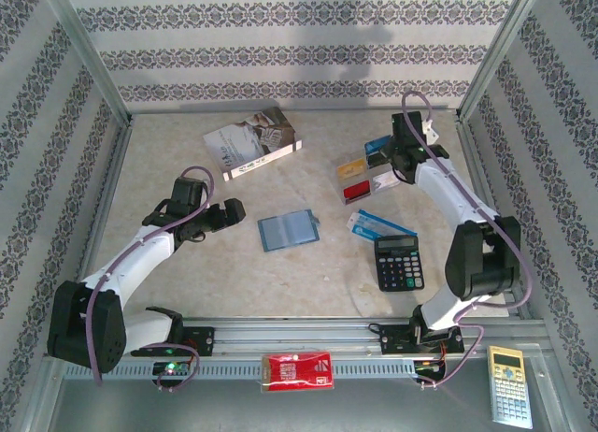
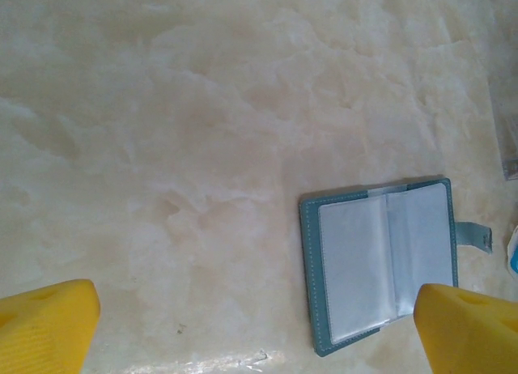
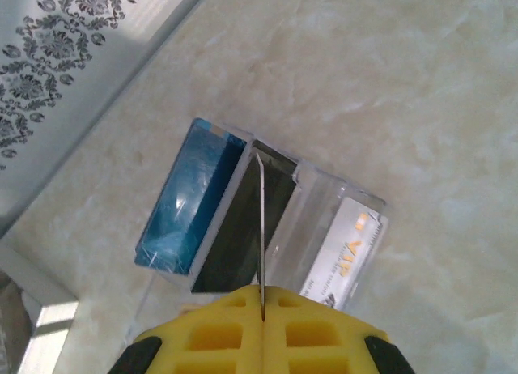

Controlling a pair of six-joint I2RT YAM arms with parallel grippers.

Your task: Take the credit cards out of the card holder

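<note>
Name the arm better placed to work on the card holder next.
Left. The left gripper, jaws open, hovers just beside the open card holder. The right gripper is shut on a thin card, held edge-on over the clear box far to the right.

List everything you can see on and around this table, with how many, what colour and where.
card holder: one, blue-grey, open, mid-table
loose cards: about five, orange, red, white, blue, right side of the table
book: one, grey-white, far left of centre
black calculator: one, black, near right
pale yellow calculator: one, pale yellow, front right ledge below the table
red packet: one, red, front rail between the arm bases
left arm: one, white and black, left of the card holder, yellow jaws open
right arm: one, white and black, far right, jaws shut on a thin card seen edge-on
</note>
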